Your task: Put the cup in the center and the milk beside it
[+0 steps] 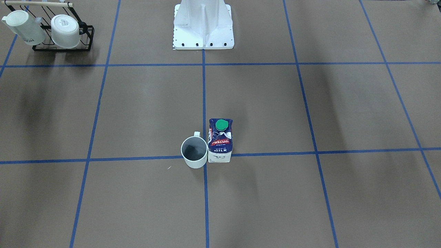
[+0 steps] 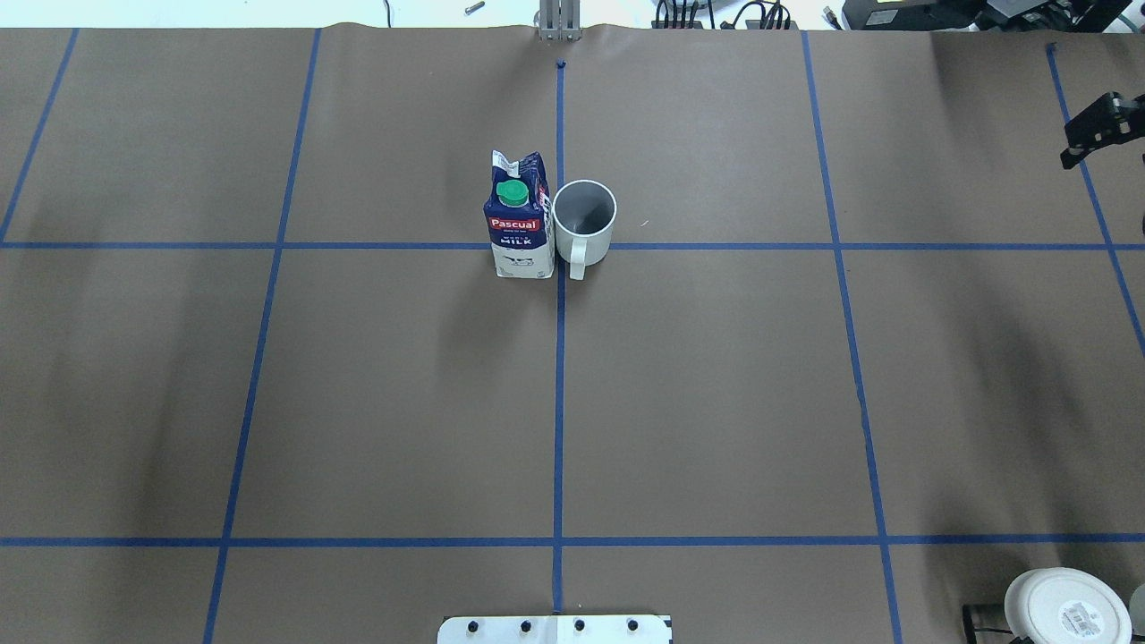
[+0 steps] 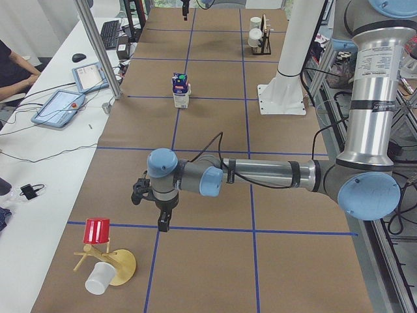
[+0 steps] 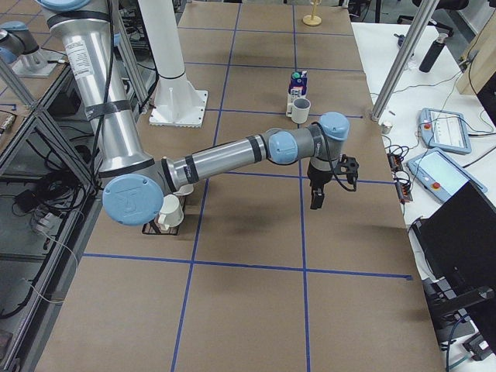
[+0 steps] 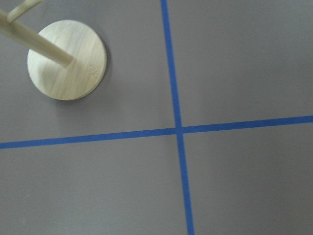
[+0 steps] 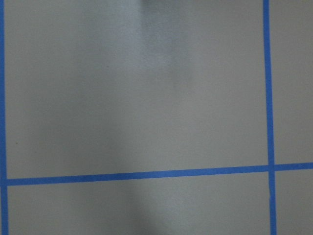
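Cup point(image 1: 194, 152) and milk point(image 1: 220, 141) upright at the center point(image 2: 561, 273) — grippers well apart from them.
The cup covers the blue tape crossing, handle toward the robot, with the milk just beside it on the robot's left. The left gripper point(image 3: 163, 218) hangs near a wooden stand point(image 3: 120, 266), and the right gripper point(image 4: 319, 194) hangs over the brown board point(image 4: 256, 232) — their fingers are spread.

Both arms extend horizontally, the left gripper point(image 3: 164, 225) and the right gripper point(image 4: 317, 200) each pointing straight down.
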